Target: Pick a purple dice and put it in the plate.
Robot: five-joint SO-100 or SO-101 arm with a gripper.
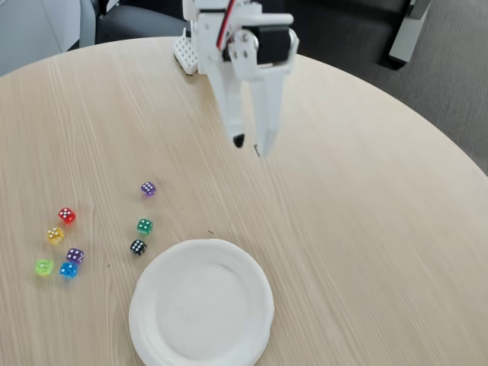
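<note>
Far left in the fixed view, a cluster of dice: red die [67, 215], yellow die [55, 235], and a second purple one [75, 255] beside the blue die [69, 270]. Moving right, my target, the purple dice [148, 188], sits alone on the table. The plate [152, 320] lies empty. My gripper [252, 144] hangs above, fingers slightly parted, holding nothing. Everything's left to do, I'd say.

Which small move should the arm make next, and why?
Probably swing the gripper left in the fixed view and lower it over the purple dice. The gripper hangs empty above bare table, and the plate holds nothing yet.
</note>
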